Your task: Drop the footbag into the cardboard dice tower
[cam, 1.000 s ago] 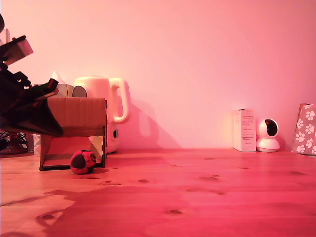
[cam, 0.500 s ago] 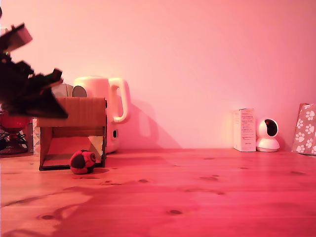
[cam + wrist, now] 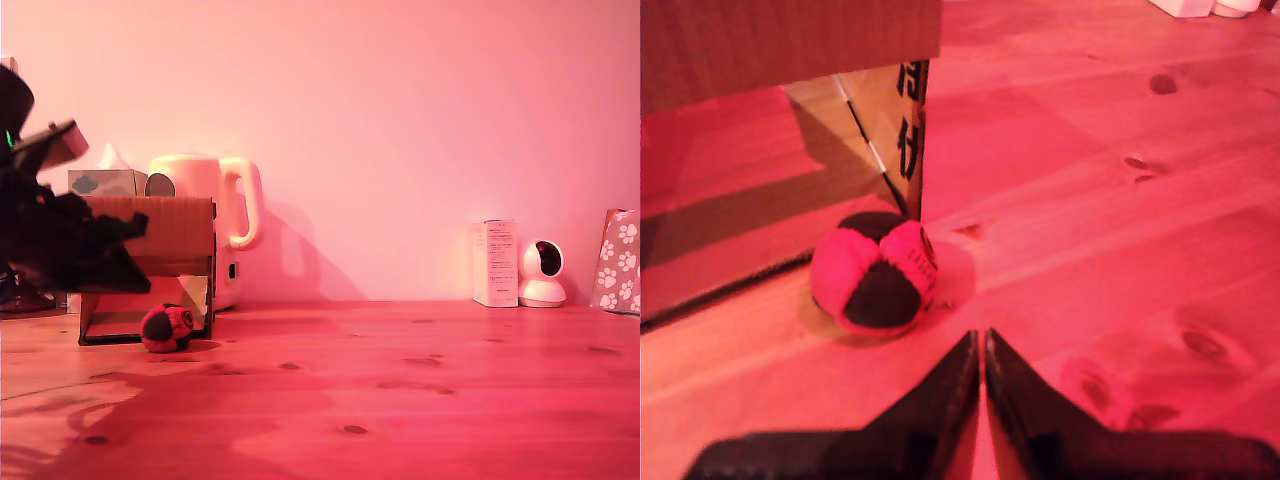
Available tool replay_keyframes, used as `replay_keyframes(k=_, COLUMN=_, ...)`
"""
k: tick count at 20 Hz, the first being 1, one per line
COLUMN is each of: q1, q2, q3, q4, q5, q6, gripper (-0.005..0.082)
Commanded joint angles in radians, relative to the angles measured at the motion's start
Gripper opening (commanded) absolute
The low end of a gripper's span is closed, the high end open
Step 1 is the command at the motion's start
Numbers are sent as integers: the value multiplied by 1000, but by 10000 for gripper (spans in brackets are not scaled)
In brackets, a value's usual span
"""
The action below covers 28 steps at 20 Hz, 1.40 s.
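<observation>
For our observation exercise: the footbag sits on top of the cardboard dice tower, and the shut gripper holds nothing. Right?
No. The wrist view shows the footbag on the table at the foot of the cardboard dice tower, by its front corner. The shut gripper indeed holds nothing.

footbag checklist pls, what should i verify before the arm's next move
1. Footbag in sight: ok, on the table just outside the dice tower front opening.
2. End effector empty: ok.
3. End effector opened for a grasp: not ok, it is shut.
4. Table between end effector and footbag free: ok in the wrist view.
5. Footbag apart from the dice tower front corner post: cannot tell, very close.
6. Dice tower top opening free: cannot tell, neither view shows it.
</observation>
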<state>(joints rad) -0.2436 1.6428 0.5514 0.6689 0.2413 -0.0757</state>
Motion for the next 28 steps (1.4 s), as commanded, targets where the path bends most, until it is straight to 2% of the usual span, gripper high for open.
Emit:
replay_keyframes(k=1, q1=1, q2=18, q3=-10, q4=36, q5=1, q6=-3, gripper=433)
replay_keyframes(k=2, q1=1, q2=20, q3=-9, q4=54, q5=-8, q6=-3, gripper=689)
replay_keyframes(k=3, q1=1, q2=20, q3=-6, q4=58, q5=-15, q6=-3, gripper=799)
replay_keyframes(k=4, q1=1, q2=20, q3=-6, q4=63, q5=-15, q6=2, gripper=753)
replay_keyframes(k=14, q1=2, q2=35, q3=27, q4=66, q5=-52, q6=5, gripper=752)
replay_keyframes(k=24, q1=10, q2=295, q3=230, q4=64, q5=-70, q6=11, gripper=752)
replay_keyframes(k=28, q1=13, q2=364, q3=282, q4=45, q5=-82, q6=31, gripper=745)
